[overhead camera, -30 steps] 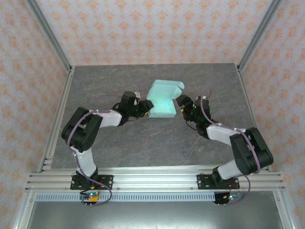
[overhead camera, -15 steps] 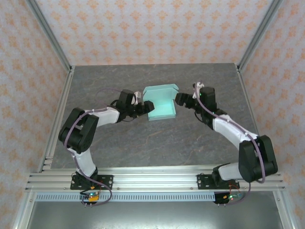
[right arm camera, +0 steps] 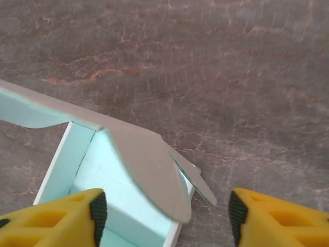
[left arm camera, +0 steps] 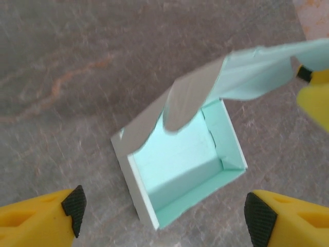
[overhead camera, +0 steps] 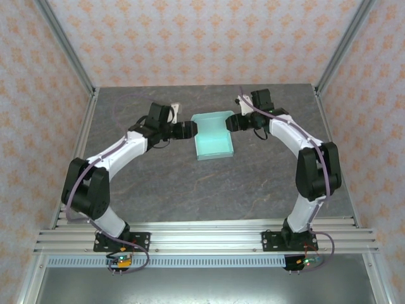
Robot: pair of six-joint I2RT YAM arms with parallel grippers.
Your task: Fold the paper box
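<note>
1. The grey, marble-veined tabletop (overhead camera: 190, 183) has a matte surface crossed by faint rust-coloured streaks.
2. One pale mint-blue thin card box (overhead camera: 212, 140) rests directly on it, in the far middle part.
3. The box sits flat on its base with its top open. Its walls are upright and its lid flap is raised along the far edge.

A dark grey, stone-patterned tabletop (overhead camera: 190, 183) with faint rust veins lies evenly lit. A back wall (overhead camera: 202, 38) and side walls (overhead camera: 31, 126) of peach wallpaper with orange floral motifs enclose it. Slanting aluminium posts (overhead camera: 63, 44) mark the far corners, and ribbed aluminium rails (overhead camera: 202, 239) cross the near edge.
</note>
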